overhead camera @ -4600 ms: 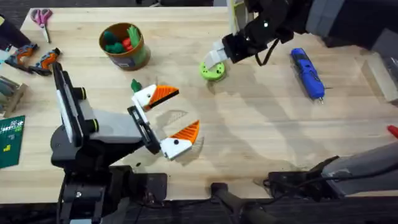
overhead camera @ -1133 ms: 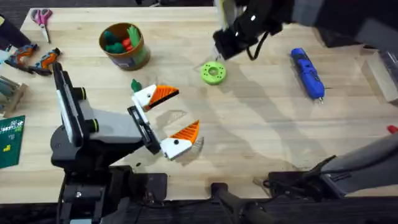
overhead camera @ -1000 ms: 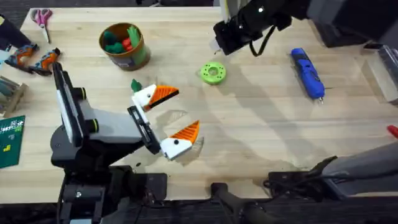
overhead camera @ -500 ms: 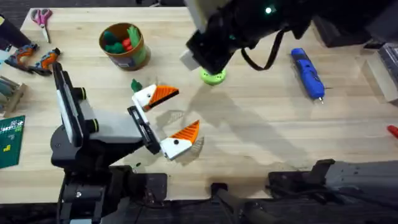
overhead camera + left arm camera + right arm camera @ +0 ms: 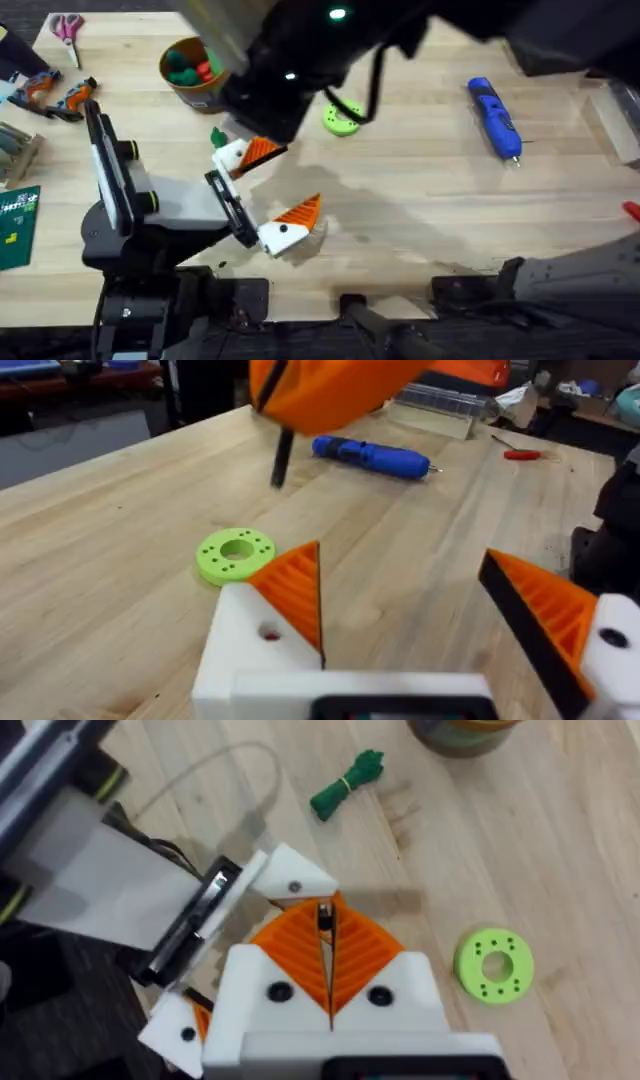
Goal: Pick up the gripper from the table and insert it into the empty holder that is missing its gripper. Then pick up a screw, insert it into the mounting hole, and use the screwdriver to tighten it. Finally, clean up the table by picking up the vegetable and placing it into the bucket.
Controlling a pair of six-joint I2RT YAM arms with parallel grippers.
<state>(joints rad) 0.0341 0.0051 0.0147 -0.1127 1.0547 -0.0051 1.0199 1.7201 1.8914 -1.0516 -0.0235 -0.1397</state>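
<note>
The left gripper (image 5: 285, 182) stands spread and empty, and both its white plastic finger blocks carry an orange ribbed wedge tip (image 5: 297, 592), so the insertion looks done. The right gripper (image 5: 325, 925) is clenched on a small dark screw (image 5: 280, 455) just above the mounting hole (image 5: 293, 887), which is not yet filled. The bright blue pen-shaped screwdriver (image 5: 495, 118) lies untouched on the table. The green toy vegetable (image 5: 347, 785) lies near the round tan bucket (image 5: 198, 72), not yet cleared.
</note>
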